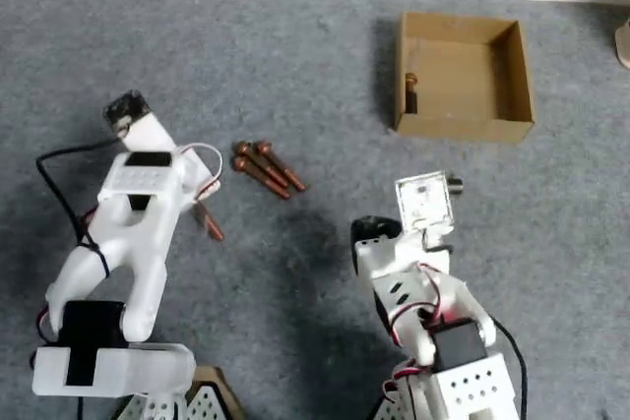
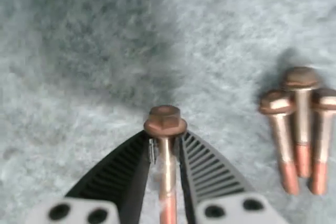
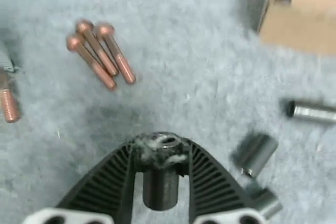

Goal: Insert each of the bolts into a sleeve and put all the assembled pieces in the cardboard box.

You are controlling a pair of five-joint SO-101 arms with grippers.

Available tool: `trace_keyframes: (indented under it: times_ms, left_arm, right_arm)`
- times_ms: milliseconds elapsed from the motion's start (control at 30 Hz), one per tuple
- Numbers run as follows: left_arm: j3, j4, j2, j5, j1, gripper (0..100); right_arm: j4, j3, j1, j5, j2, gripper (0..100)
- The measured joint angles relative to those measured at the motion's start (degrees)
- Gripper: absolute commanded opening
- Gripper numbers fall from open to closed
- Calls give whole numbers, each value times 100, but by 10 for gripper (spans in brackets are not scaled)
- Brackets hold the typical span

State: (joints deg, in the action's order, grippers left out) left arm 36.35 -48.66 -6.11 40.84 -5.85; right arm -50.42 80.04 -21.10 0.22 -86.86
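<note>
At the left, the left gripper (image 2: 165, 142) is clamped on the shank of a copper bolt (image 2: 165, 121), whose hex head pokes out past the fingertips over the grey felt table (image 1: 295, 66). To its right, three loose bolts (image 1: 266, 166) lie bunched side by side on the felt. Further right, the right gripper (image 3: 160, 153) grips a dark sleeve (image 3: 159, 184), its open end showing at the fingertips. A few loose sleeves (image 3: 254, 153) lie near it, toward the box. At the far right sits the cardboard box (image 1: 463, 128), with one assembled piece (image 1: 410, 93) against its left wall
</note>
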Motion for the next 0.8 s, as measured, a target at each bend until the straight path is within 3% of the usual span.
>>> trace_keyframes:
  times_ms: [167, 400, 500, 633, 800]
  left_arm:
    - [-571, -325, 0, -580, 290, 5]
    - [-703, -158, -791, -976, 686, 5]
    - [-378, 519, -1503, -1002, 826, 5]
    - [404, 1934, -2171, -1002, 985, 5]
    - [1046, 3516, -2558, -1099, 1169, 5]
  right_arm:
    - [88, 686, 0, 642, -765, 5]
    - [1240, 1582, 0, 949, -1662, 5]
    - [1837, 1582, 0, 914, -1662, 5]
    - [2400, 1582, -88, 334, -1662, 5]
    - [2532, 1582, -492, 105, -1662, 5]
